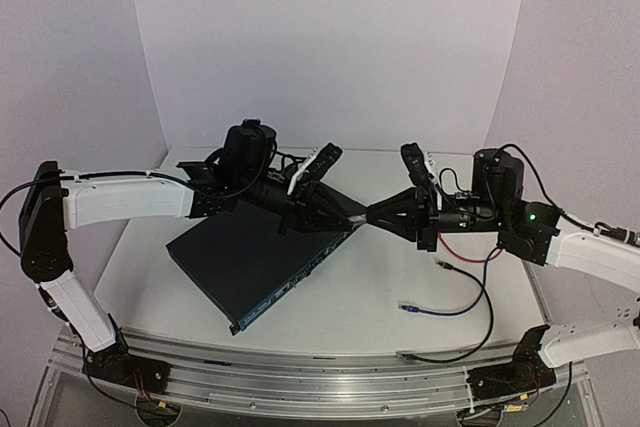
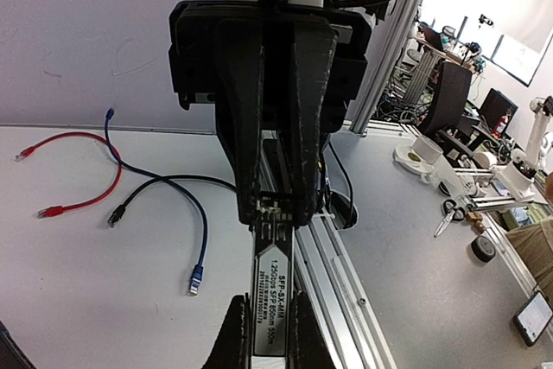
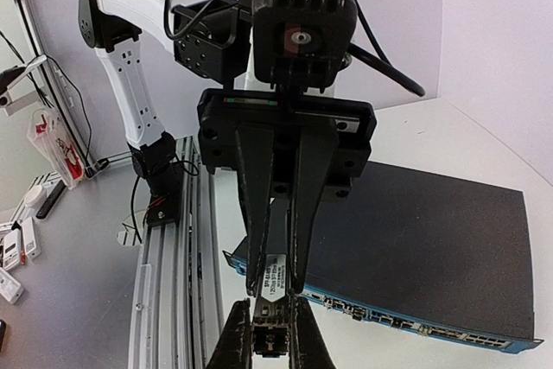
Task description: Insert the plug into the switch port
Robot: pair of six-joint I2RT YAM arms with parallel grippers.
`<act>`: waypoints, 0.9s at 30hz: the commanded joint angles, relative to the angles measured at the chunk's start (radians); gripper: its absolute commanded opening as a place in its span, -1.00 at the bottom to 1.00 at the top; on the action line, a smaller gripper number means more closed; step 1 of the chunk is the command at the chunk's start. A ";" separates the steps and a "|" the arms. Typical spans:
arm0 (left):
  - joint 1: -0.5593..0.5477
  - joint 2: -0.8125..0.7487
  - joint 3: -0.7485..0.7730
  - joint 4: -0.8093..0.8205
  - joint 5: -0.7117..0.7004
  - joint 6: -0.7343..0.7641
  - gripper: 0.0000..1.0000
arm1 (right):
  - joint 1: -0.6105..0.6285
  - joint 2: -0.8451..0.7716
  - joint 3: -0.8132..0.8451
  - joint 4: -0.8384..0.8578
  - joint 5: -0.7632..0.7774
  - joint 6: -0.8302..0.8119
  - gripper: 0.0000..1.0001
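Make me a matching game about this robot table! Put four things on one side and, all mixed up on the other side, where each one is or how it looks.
Things:
1. switch
2. plug
3. red cable
4. blue cable

Descriptions:
A. crosses the black cable
B. pinched by the left tool and the right tool
C. bent in a loop, both ends near each other
D. flat dark box lying on the table

Pairs: 1-D, 2-B, 3-C, 4-A
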 commanded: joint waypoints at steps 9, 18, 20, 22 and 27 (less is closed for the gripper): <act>-0.001 0.044 0.236 -0.517 -0.196 0.386 -1.00 | 0.000 -0.005 0.123 -0.399 0.142 0.010 0.08; -0.005 0.129 0.377 -0.801 -0.297 0.519 -1.00 | -0.001 0.032 0.281 -0.676 0.204 -0.033 0.19; -0.006 0.129 0.383 -0.803 -0.278 0.528 -1.00 | -0.001 0.059 0.308 -0.690 0.182 -0.054 0.19; -0.006 0.129 0.387 -0.797 -0.255 0.530 -1.00 | 0.000 0.098 0.337 -0.697 0.162 -0.073 0.19; -0.006 0.152 0.427 -0.820 -0.214 0.532 -1.00 | -0.001 0.174 0.391 -0.701 0.129 -0.135 0.15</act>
